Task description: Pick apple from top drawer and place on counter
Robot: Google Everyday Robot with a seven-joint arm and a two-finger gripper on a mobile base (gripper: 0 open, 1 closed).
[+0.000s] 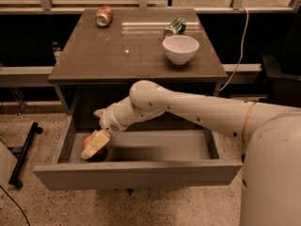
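The top drawer (141, 174) is pulled open under the counter (117, 55). The red apple (86, 141) lies at the drawer's left end, mostly hidden behind my gripper (95, 145). The gripper reaches down into the drawer from the right and sits right over the apple, covering its front and top. The arm stretches across the drawer's middle from the lower right.
On the counter stand a white bowl (180, 48) at the right, a crushed red can (104, 16) at the back left and a green can (174, 26) behind the bowl. A black bar (26, 152) lies on the floor left of the drawer.
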